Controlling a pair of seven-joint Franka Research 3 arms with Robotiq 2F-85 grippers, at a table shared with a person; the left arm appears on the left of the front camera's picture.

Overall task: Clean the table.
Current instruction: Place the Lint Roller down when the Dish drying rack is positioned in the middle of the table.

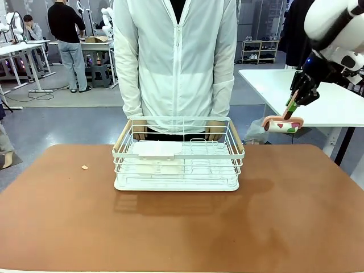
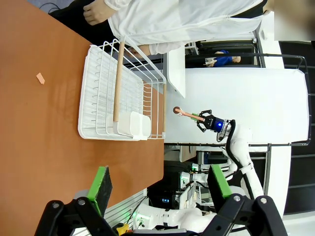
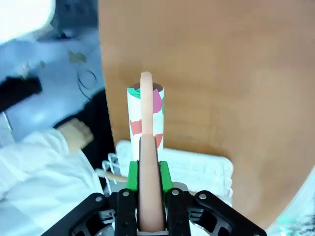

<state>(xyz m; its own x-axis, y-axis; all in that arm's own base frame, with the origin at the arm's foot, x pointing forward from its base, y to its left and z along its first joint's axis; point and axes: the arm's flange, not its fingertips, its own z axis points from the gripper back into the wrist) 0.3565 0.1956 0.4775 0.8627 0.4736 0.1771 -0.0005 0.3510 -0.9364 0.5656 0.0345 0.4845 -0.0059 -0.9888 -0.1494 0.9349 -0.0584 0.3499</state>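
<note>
The reddish-brown table (image 1: 284,216) has a small pale scrap (image 1: 84,167) on its left part, also seen as a scrap (image 2: 40,78) in the left wrist view. High at the far right, off the table's corner, my right gripper (image 1: 293,108) is shut on the pink handle of a lint roller (image 1: 282,124). The roller's white roll (image 3: 144,115) with coloured patches points away from the right gripper (image 3: 146,172). My left gripper (image 2: 161,183) is open and holds nothing, raised over the table's near side.
A white wire dish rack (image 1: 177,153) with wooden handles stands mid-table toward the far edge. A person in a white jacket stands right behind it, both hands (image 1: 139,131) at the rack's far rim. A white-topped table (image 1: 318,96) stands at the right.
</note>
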